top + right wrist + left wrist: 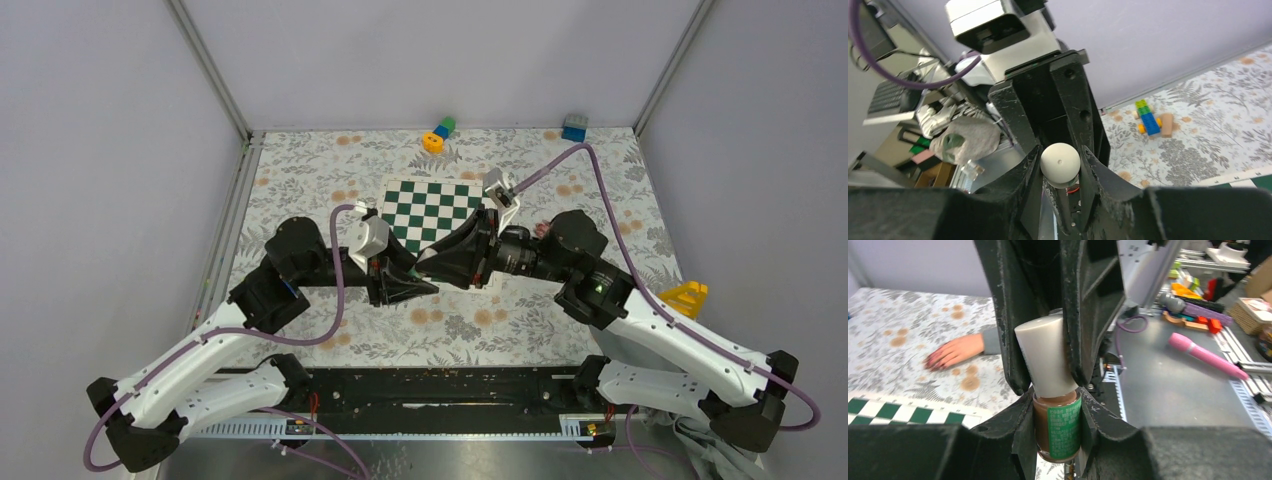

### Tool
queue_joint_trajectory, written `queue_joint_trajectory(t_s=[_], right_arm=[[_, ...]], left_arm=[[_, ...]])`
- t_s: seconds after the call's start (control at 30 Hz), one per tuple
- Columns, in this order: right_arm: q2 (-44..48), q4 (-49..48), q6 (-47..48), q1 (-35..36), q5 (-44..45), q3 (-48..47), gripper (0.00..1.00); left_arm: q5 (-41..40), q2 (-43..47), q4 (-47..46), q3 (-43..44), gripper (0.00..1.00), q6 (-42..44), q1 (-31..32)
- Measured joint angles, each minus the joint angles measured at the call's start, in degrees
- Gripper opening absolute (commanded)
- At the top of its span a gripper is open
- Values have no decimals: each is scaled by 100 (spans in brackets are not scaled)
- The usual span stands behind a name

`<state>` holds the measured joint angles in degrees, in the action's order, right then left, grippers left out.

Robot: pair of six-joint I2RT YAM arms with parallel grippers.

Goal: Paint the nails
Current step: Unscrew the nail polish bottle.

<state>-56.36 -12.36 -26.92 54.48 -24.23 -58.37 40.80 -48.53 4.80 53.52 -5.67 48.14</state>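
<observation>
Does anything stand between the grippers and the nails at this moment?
Nothing visible lies on the cloth between them and the nails. But the polish bottle is capped: left gripper holds its body, right gripper its white cap.

Green-white chessboard [430,210] flat on floral surface [300,180]. Orange-blue-green toy [440,132], blue block [574,127] at far edge. Yellow piece [685,296] near right edge.

The small glass bottle of brown polish [1058,429] has a green label and a tapered cream cap [1044,357]. The tiny fingernails [930,363] are reddish-pink, the table [300,170] leafy grey with orange blooms.
</observation>
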Motion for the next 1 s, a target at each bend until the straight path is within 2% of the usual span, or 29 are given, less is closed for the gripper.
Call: queue_joint_trajectory(t_s=[0.13, 0.33, 1.0], right_arm=[[50, -92, 79, 2, -492, 0, 0], [140, -127, 190, 0, -697, 0, 0], [656, -341, 385, 0, -323, 168, 0]], left_arm=[[581, -44, -155, 0, 0, -50, 2], [988, -109, -151, 0, 0, -83, 7], [1078, -140, 31, 0, 0, -76, 24]])
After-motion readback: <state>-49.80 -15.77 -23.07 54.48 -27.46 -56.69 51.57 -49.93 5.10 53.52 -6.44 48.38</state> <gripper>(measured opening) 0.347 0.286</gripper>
